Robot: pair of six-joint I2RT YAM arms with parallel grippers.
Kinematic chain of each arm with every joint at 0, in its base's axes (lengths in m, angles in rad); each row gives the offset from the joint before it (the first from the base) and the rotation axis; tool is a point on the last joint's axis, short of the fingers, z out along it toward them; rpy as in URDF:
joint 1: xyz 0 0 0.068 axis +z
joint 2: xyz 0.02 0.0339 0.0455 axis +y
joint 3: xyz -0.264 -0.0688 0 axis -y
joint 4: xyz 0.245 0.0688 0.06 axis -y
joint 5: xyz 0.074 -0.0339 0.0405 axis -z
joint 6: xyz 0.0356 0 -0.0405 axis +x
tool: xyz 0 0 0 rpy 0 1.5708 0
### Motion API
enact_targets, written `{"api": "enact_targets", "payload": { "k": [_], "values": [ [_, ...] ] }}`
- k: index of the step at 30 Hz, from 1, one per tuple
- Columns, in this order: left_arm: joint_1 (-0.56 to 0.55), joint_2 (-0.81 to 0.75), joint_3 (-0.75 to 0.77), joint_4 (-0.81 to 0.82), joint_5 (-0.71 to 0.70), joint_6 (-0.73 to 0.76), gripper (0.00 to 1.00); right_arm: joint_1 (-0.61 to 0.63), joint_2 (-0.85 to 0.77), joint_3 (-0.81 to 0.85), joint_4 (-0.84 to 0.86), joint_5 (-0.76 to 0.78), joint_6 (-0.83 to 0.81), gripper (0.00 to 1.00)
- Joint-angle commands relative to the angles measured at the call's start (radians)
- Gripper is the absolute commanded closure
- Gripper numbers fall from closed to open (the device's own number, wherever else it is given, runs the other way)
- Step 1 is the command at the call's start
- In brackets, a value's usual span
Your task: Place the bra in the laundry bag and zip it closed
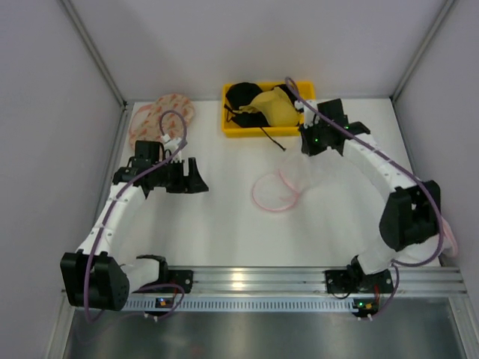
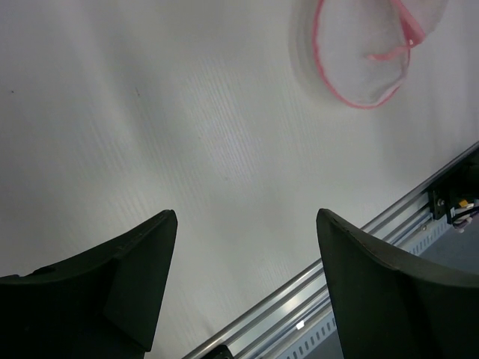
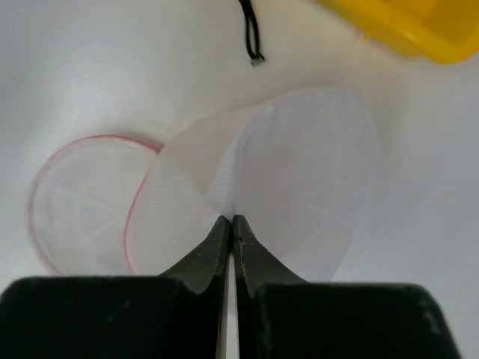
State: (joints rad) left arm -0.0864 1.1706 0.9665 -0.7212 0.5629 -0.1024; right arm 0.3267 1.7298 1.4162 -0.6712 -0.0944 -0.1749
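The mustard-yellow bra (image 1: 274, 105) lies in a yellow bin (image 1: 232, 129) at the back, on top of black bras. The laundry bag (image 1: 287, 185), white mesh with a pink zip rim, lies open on the table in front of the bin. It also shows in the left wrist view (image 2: 364, 56) and in the right wrist view (image 3: 299, 172). My right gripper (image 3: 232, 219) is shut on a pinch of the bag's mesh and holds that part raised; in the top view it (image 1: 310, 146) is at the bag's far right side. My left gripper (image 2: 247, 217) is open and empty, left of the bag (image 1: 196, 181).
A larger oval pinkish bag with orange-red marks (image 1: 160, 117) lies at the back left. A black strap (image 3: 253, 34) hangs out of the bin (image 3: 408, 30) onto the table. Grey walls close in the sides. A metal rail (image 1: 299, 280) runs along the near edge.
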Motion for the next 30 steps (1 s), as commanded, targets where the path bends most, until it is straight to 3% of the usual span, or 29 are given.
{"api": "enact_targets", "payload": {
  "k": [1,8,17,18,22,30],
  "values": [
    [-0.016,-0.045,-0.049,0.110,0.074,-0.081,0.19,-0.005,-0.272,-0.101,0.296,-0.290,0.110,1.00],
    [-0.121,-0.045,-0.121,0.268,0.014,-0.236,0.18,-0.095,-0.478,-0.391,0.662,-0.490,0.497,1.00],
    [-0.145,0.032,-0.169,0.302,-0.035,-0.267,0.18,-0.317,-0.708,-1.129,1.180,-0.516,0.986,1.00],
    [-0.154,0.044,-0.172,0.302,-0.038,-0.270,0.19,-0.328,-0.789,-1.207,1.152,-0.499,1.008,1.00],
    [-0.200,0.087,-0.176,0.312,-0.075,-0.278,0.19,-0.342,-0.911,-1.206,1.027,-0.427,0.980,1.00],
    [-0.314,0.331,-0.043,0.488,-0.028,-0.370,0.20,-0.347,-0.914,-1.203,1.090,-0.594,0.959,1.00]
  ]
}}
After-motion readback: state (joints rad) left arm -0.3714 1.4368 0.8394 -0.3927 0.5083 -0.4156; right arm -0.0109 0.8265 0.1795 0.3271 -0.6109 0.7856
